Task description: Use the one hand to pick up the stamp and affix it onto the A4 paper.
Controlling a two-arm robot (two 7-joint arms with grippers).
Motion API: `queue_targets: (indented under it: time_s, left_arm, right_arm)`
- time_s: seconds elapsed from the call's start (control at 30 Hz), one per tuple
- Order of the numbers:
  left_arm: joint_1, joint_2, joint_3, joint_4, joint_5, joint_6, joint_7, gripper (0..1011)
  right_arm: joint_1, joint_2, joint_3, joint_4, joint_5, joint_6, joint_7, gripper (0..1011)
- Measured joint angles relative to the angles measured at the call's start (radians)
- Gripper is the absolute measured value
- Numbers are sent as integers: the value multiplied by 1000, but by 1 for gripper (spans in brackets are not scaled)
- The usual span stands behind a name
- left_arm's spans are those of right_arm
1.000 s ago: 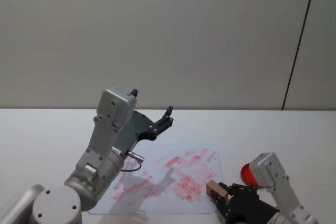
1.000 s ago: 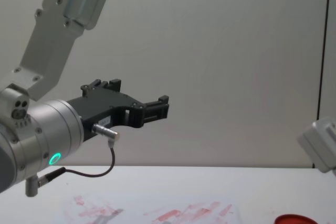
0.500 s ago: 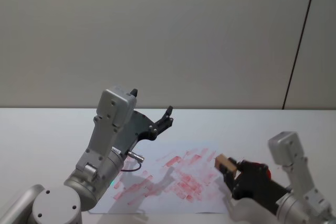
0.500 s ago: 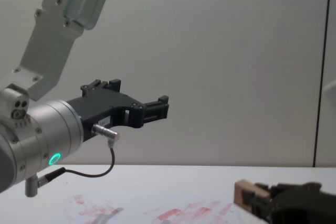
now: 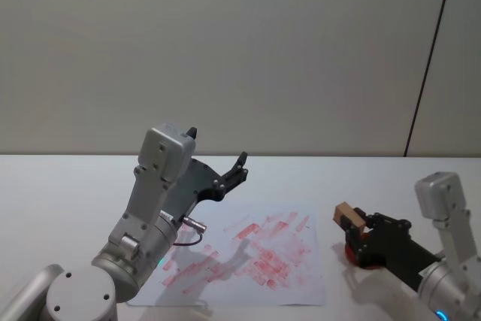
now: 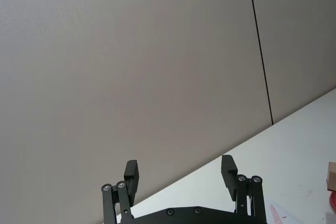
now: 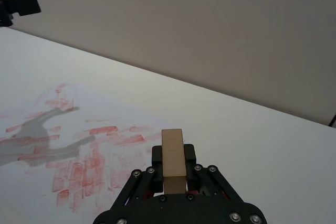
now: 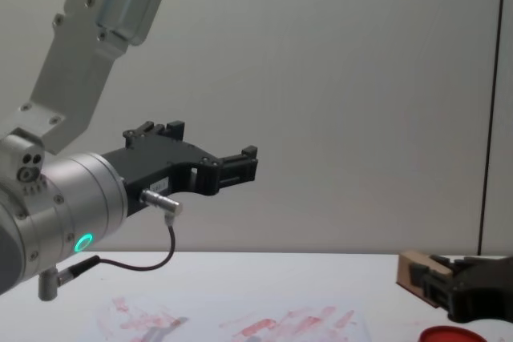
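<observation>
The stamp [image 5: 349,216], a small pale wood block, is clamped in my right gripper [image 5: 361,225], which is shut on it and held above the table just right of the A4 paper [image 5: 255,255]. The paper is a white sheet covered with red ink marks. In the right wrist view the stamp [image 7: 173,157] sticks out from between the black fingers, with the paper [image 7: 79,145] beyond it. From the chest view the stamp [image 8: 413,271] hangs over the red ink pad [image 8: 449,334]. My left gripper [image 5: 218,151] stays raised and open over the paper's far left side.
A round red ink pad [image 5: 353,254] lies on the white table right of the paper, under the right gripper. The left arm's big grey body [image 8: 64,214] stands at the left. A plain wall closes off the back.
My right gripper has carried the stamp up and to the right, from the paper's near right corner to above the ink pad. The left arm has not moved.
</observation>
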Motion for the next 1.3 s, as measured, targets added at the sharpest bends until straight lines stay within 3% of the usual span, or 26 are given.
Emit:
queue_targets:
  time_s: [0.43,1.3]
  left_arm:
    - [0,0,0,0,0,0,0,1003]
    - [0,0,0,0,0,0,0,1002]
  right_arm:
    - [14,7,16,40,7,29,-17,217]
    - [33,5,16,108,-27,50,-4,221]
